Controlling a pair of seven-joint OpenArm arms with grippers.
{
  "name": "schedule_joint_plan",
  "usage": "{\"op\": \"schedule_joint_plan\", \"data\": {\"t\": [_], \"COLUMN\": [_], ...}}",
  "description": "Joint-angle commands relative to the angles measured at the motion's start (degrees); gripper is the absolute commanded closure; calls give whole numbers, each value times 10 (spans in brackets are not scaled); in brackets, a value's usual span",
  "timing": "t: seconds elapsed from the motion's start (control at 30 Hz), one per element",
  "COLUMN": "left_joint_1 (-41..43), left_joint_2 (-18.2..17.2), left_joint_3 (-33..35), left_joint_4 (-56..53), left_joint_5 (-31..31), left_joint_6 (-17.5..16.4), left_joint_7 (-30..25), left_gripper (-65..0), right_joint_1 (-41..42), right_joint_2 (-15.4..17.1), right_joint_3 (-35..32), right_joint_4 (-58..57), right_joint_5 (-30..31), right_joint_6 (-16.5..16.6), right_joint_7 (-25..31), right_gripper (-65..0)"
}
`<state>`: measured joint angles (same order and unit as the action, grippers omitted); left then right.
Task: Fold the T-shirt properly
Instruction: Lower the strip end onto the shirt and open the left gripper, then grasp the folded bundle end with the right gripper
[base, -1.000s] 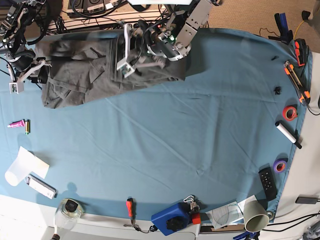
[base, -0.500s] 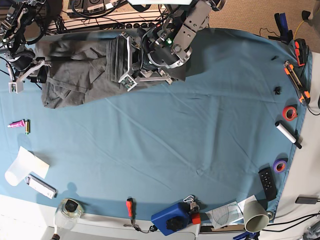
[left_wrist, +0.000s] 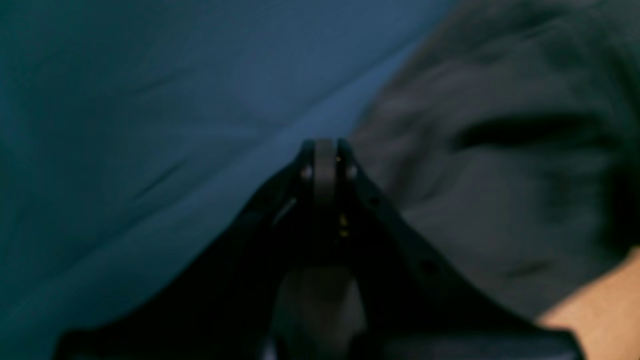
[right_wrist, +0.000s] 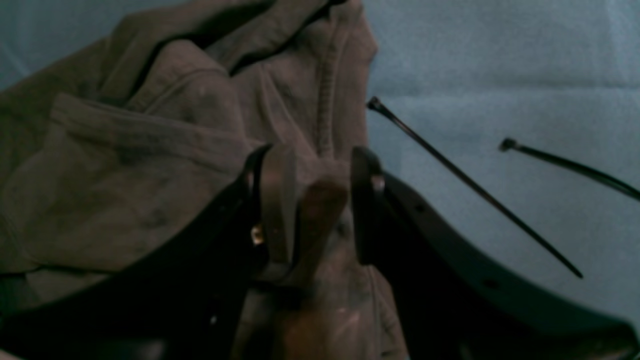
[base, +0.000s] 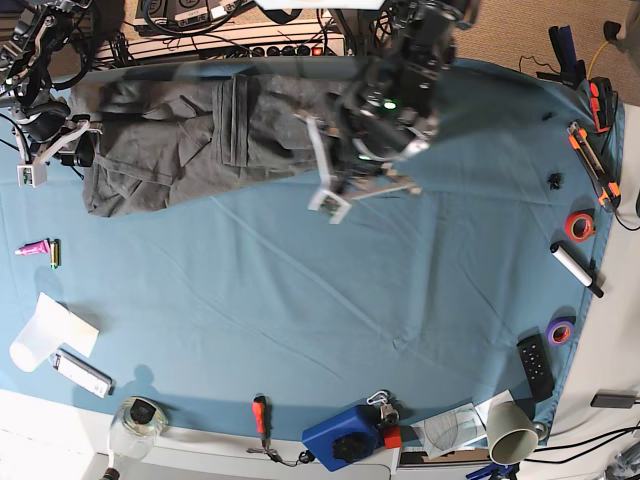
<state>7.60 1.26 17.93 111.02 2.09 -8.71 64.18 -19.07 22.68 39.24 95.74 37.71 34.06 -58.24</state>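
Up close, the right claw (right_wrist: 312, 200) pinches the T-shirt (right_wrist: 150, 165); left claw (left_wrist: 325, 155) pressed together.

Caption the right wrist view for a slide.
Right end effector pinching a fold of the charcoal T-shirt above the blue tablecloth.

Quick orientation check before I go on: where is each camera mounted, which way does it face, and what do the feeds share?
Base: overhead, looking down on the blue-teal tablecloth; both arms show, the left claw above the cloth.
Left wrist: on the left arm, facing along its shut claw at tablecloth and, blurred, the dark charcoal-grey cotton T-shirt.
Right wrist: on the right arm, facing past its claw, whose fingers pinch a T-shirt fold.
Shared: all three show T-shirt and tablecloth.
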Motion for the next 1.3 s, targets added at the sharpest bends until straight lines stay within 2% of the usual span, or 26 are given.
{"op": "schedule_joint_plan", "data": {"t": [0.0,0.13,0.33,0.53,0.67,0.8,0.93,1.07,1.2,1.27], "left_joint_1": [-6,11,70,109,135,146,146,148,161,167], "left_joint_2": [-7,-42,-49,-63,-89,-100,-100,-100,-100,-100], "left_joint_3": [-7,-43,-93,-111,-112,-112,-111,-111,-111,-111], "left_joint_4": [15,36,126,196,205,205,205,205,205,205], "left_joint_5": [-19,-95,-166,-167,-167,-167,-167,-167,-167,-167], "left_joint_6": [-1,-2,-33,-34,-34,-34,-33,-33,-32,-32], "left_joint_7": [-4,-1,-23,-40,-36,-26,-25,-25,-26,-26], "left_gripper": [0,0,0,0,0,0,0,0,0,0], "right_joint_1": [2,2,2,7,37,61,75,72,54,48], "right_joint_2": [13,13,13,13,13,13,15,19,19,19], "right_joint_3": [4,4,4,8,29,60,70,68,68,68], "right_joint_4": [9,9,9,9,9,9,10,10,10,10], "right_joint_5": [8,8,9,58,65,108,99,97,98,101], "right_joint_6": [0,0,0,5,5,6,6,12,28,27], "right_joint_7": [12,13,18,6,-45,-76,-95,-153,-158,-158], "right_gripper": [-190,-190,-189,-189,-189,-189,-190,-193,-327,-337]}}
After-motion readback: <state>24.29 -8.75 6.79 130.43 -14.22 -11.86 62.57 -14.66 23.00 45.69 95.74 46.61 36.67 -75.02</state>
